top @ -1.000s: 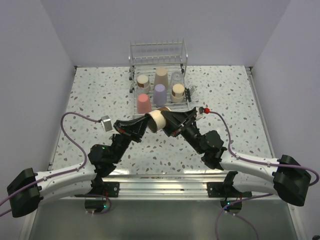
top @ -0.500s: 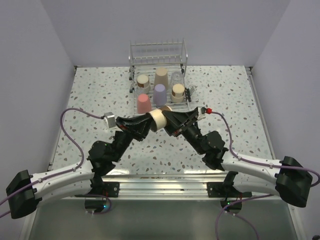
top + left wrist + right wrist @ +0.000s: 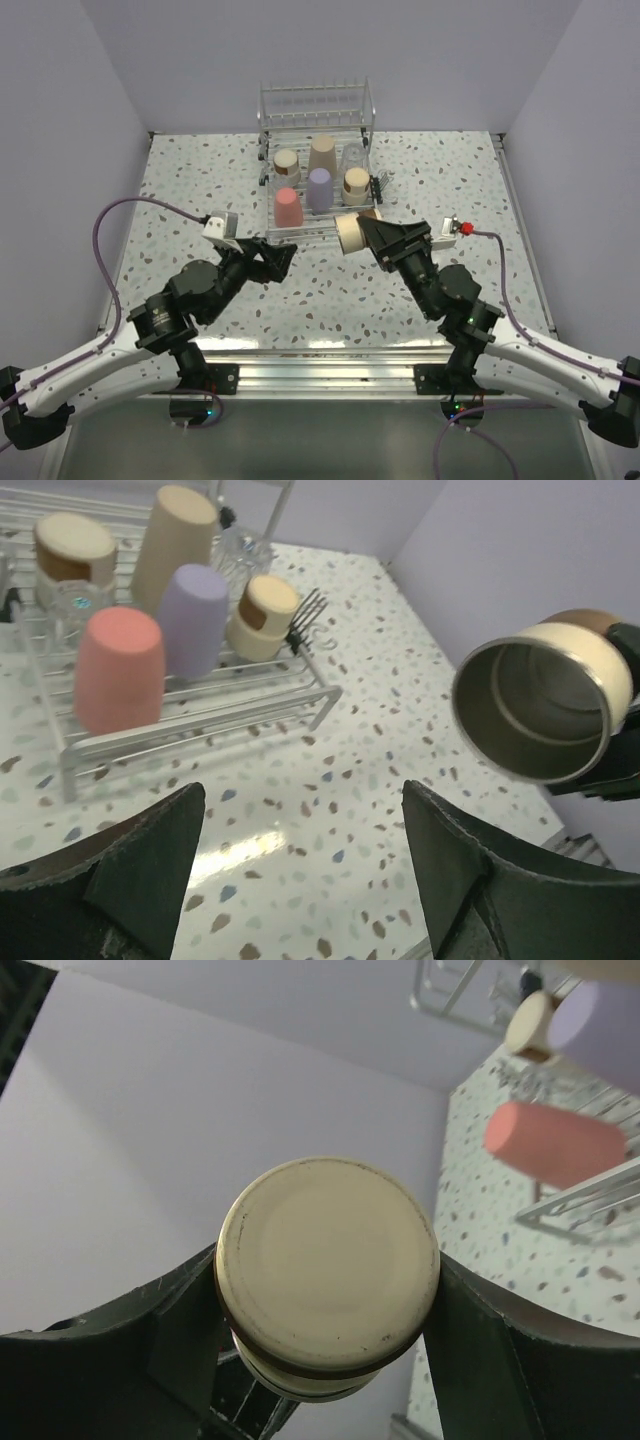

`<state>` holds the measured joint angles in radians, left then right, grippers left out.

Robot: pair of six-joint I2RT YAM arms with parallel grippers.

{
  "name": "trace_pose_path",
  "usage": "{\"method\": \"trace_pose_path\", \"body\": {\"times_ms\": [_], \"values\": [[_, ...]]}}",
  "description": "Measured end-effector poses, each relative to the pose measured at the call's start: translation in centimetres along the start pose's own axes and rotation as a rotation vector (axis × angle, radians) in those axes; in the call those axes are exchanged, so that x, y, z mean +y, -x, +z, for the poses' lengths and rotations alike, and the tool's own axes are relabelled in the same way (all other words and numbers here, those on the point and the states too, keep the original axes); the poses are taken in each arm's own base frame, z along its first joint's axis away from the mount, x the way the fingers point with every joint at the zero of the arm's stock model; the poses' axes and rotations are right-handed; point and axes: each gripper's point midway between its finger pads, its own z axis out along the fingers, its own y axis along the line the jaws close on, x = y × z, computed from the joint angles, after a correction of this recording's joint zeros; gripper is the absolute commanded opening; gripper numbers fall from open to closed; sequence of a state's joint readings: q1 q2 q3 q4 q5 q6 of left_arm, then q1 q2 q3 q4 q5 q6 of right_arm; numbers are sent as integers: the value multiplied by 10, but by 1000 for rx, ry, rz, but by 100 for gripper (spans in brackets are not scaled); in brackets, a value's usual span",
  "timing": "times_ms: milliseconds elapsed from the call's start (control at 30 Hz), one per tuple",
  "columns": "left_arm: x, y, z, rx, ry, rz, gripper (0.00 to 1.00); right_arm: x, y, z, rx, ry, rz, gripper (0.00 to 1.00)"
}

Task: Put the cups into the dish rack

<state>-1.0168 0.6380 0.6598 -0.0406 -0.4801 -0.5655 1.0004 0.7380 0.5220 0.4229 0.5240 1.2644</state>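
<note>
One metal cup, shiny inside with a cream base, hangs sideways, clamped in the right gripper at the five o'clock corner of the rack; the left gripper gapes empty.

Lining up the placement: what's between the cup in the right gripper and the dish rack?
Only bare speckled tabletop between cup and rack, per the left wrist view.

Fig. | left gripper: jaws now spread, no longer on the metallic cup, drawn back leftward from it | right gripper: now clamps the cup alone, shifted rightward, well apart from the left gripper
</note>
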Motion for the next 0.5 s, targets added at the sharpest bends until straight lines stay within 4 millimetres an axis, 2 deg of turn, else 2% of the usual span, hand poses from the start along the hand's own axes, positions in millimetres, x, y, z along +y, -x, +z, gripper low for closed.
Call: {"method": "trace_pose_path", "body": {"times_ms": [233, 367, 500], "values": [[54, -17, -28, 133, 222, 142, 84, -12, 38, 4, -146, -164, -307, 0], [68, -8, -43, 119, 272, 161, 86, -22, 48, 16, -192, -266, -518, 0], [83, 8, -54, 79, 350, 196, 88, -35, 45, 36, -189, -358, -739, 0]]}}
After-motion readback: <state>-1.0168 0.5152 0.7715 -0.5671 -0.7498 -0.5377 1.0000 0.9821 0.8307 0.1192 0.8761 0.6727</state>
